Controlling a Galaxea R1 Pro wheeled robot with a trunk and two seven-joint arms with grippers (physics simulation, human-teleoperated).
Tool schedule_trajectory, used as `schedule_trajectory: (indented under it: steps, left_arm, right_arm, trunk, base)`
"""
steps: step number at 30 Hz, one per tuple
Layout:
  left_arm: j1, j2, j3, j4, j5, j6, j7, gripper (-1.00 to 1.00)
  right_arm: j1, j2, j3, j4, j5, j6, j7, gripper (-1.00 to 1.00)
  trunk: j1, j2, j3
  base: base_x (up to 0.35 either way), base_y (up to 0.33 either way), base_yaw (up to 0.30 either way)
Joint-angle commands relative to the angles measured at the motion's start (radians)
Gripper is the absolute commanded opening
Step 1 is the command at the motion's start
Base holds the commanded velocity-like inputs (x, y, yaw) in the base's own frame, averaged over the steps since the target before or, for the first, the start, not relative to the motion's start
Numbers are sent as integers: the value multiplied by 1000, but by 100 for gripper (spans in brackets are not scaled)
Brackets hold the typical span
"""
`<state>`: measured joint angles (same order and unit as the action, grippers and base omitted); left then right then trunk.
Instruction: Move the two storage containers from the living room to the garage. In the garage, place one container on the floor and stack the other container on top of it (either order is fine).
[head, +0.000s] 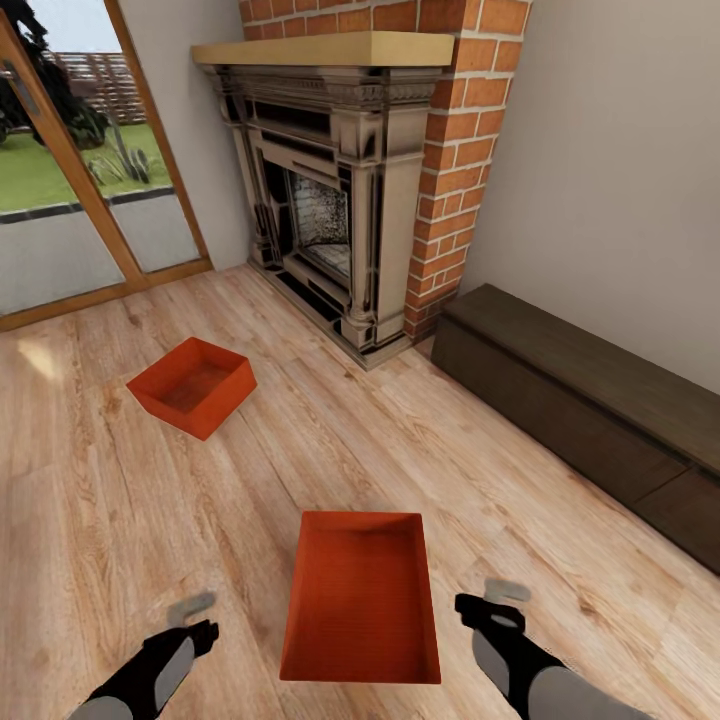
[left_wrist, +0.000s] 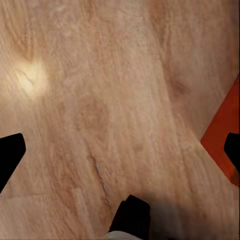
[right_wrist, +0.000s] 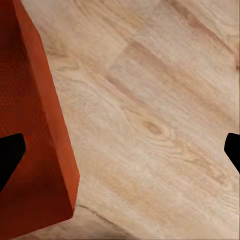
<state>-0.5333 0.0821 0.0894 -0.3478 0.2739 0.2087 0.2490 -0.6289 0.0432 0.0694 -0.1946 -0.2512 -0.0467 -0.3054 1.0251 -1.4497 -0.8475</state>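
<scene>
Nearest orange bin (head: 360, 598) between both arms' open jaws, fireplace (head: 335, 190) beyond.

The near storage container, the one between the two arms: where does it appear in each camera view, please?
Head view: near storage container lies low in the picture's middle, on the wood plank floor, between both tools.
Left wrist view: one orange corner at the frame's edge.
Right wrist view: its orange wall covers one side.
Shared landmark: the wood plank floor under the container.

Ornate fireplace (head: 335, 215), brick column (head: 455, 150), dark low bench (head: 590, 400), glass doors (head: 75, 170)
</scene>
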Motion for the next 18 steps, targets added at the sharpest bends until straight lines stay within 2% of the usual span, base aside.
schedule_trajectory:
  steps: [1,2,3,4,5,8,12,14,16,17,18]
  left_arm:
    - [-23,-56,-2,0,-32,3,6,100]
    - [-33,-91,-3,0,-80,-3,7,100]
    - [-40,-124,-4,-2,-144,-20,8,100]
    - [-45,-149,-4,-7,-200,-54,8,100]
    - [-48,-168,-4,-13,-238,-91,8,100]
    - [-53,-196,-3,-23,-297,-157,9,100]
    - [-54,-205,-7,11,-313,-168,14,100]
    - [-54,-204,-7,38,-314,-169,8,100]
    - [-54,-204,-7,60,-314,-170,4,100]
    - [-54,-207,-5,73,-317,-170,2,100]
    - [-54,-207,-5,74,-317,-170,0,100]
  right_arm:
    - [-4,36,10,3,-11,-18,-4,100]
    - [-5,50,12,7,-9,-26,-4,100]
    - [-6,60,12,17,-6,-43,0,100]
    - [-7,66,13,26,-5,-66,3,100]
    - [-7,70,14,33,-4,-87,5,100]
    - [-6,81,23,45,8,-120,10,100]
    - [-6,114,54,94,36,-138,22,100]
    - [-6,121,59,104,41,-153,33,100]
    - [-6,123,62,113,45,-170,70,100]
    - [-6,125,69,120,50,-179,141,100]
    - [-6,126,76,120,57,-180,147,100]
  trunk:
    - [0,0,-1]
    - [0,0,-1]
    - [0,0,-1]
    - [0,0,-1]
    - [0,0,-1]
    - [0,0,-1]
    - [0,0,-1]
    - [0,0,-1]
    - [0,0,-1]
    - [0,0,-1]
    - [0,0,-1]
  base:
    - [0,0,0]
    - [0,0,0]
    - [0,0,0]
    - [0,0,0]
    - [0,0,0]
    - [0,0,0]
    - [0,0,0]
    - [0,0,0]
    - [0,0,0]
    - [0,0,0]
    - [0,0,0]
